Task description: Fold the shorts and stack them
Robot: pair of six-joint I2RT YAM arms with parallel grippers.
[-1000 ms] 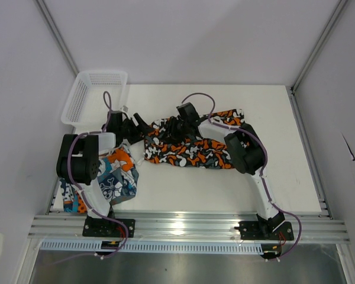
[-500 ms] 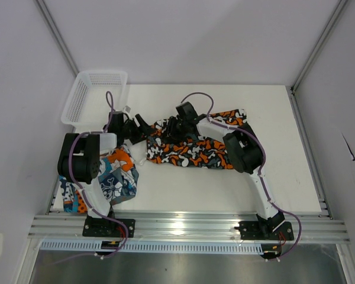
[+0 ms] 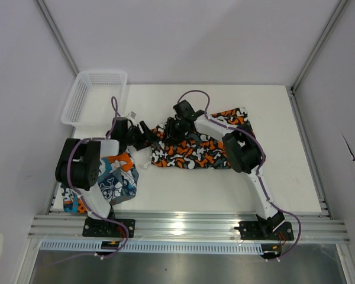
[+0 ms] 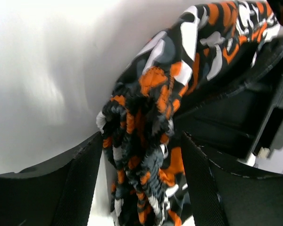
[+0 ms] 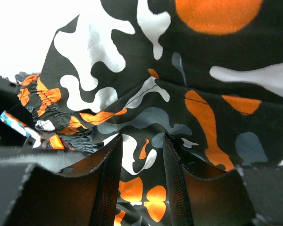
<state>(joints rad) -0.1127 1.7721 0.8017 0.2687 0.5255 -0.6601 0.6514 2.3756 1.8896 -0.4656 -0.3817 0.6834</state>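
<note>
Pinch a fold of the camouflage shorts (image 3: pixel 192 155), heaped mid-way across the surface (image 3: pixel 183 195), in the part-open right tool (image 5: pixel 142 141), and close the left tool (image 4: pixel 140 141), spread around the bunched waistband (image 4: pixel 132 117) without gripping it, squarely on that bunch before lifting; pull both ends level, clear of the patchwork shorts (image 3: pixel 118 183) at near left.

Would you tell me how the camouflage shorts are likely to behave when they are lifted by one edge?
The camouflage shorts will probably hang limp: they lie rumpled and creased on the table. Their gathered waistband looks thick, so it should offer a firmer hold. The cloth looks thin, so it is likely light.
</note>
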